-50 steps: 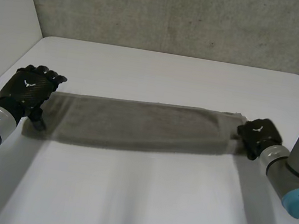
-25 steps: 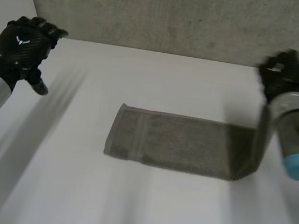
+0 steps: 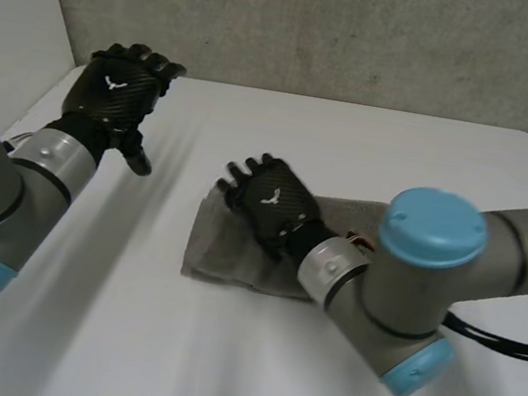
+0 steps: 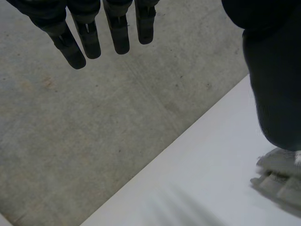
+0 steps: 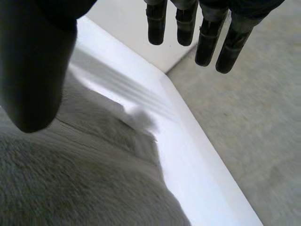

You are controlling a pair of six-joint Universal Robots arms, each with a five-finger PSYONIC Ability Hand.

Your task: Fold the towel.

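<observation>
With the right hand [image 3: 268,204] spread wide over the folded towel [image 3: 217,251] and the left hand [image 3: 115,94] wide and empty, pat the top layer flat on the worktop [image 3: 373,145], edges matching.

Towel [image 3: 225,250]: grey-brown terry cloth, folded into a short band, its layered edges visible at one end. It lies flat near the middle of the white table [image 3: 352,147], parallel to the table's far edge.
</observation>
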